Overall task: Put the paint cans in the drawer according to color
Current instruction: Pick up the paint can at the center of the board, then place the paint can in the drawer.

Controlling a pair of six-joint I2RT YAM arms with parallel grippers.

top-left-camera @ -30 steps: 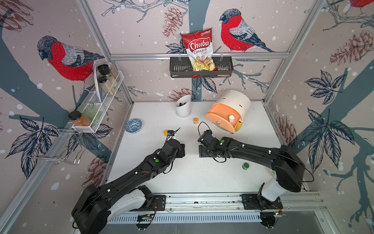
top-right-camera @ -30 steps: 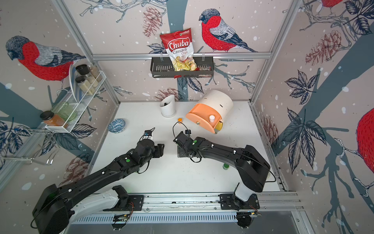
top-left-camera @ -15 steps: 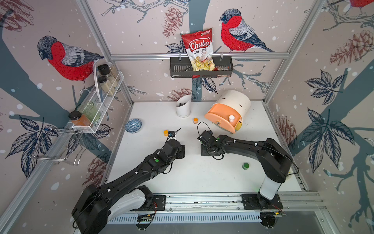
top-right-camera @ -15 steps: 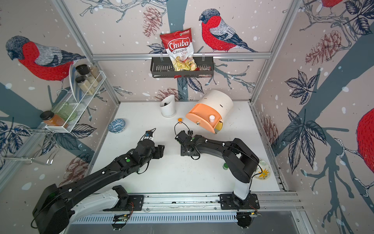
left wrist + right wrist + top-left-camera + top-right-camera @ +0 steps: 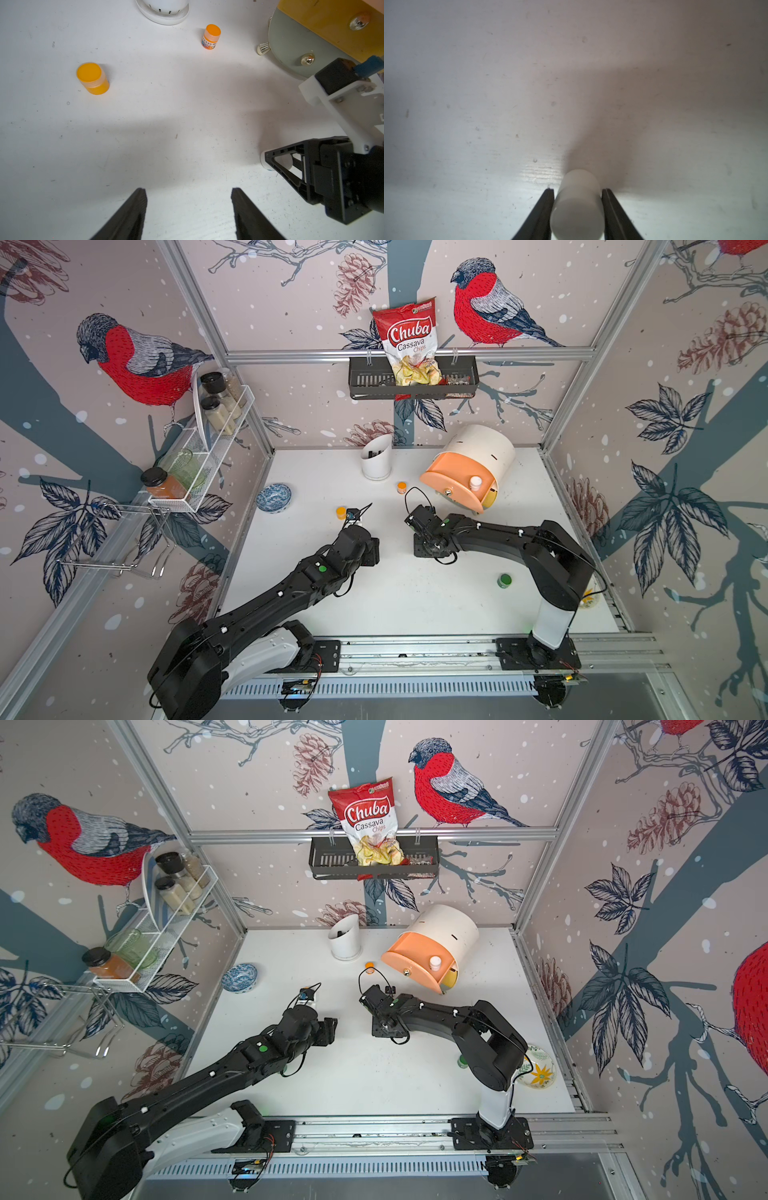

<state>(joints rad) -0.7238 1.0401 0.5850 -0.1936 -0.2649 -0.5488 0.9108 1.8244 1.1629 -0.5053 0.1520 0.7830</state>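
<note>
One change: right gripper, wide a moment ago, now pinches white paint can between both sides. Can looks still down on bench, not lifted yet. Left gripper spread, empty, near right gripper. Near orange can and far orange can ahead of it. Green can well behind right gripper. Drawer just past right gripper, peach front pulled out, second white can inside. Likely next: lift, carry there.
</note>
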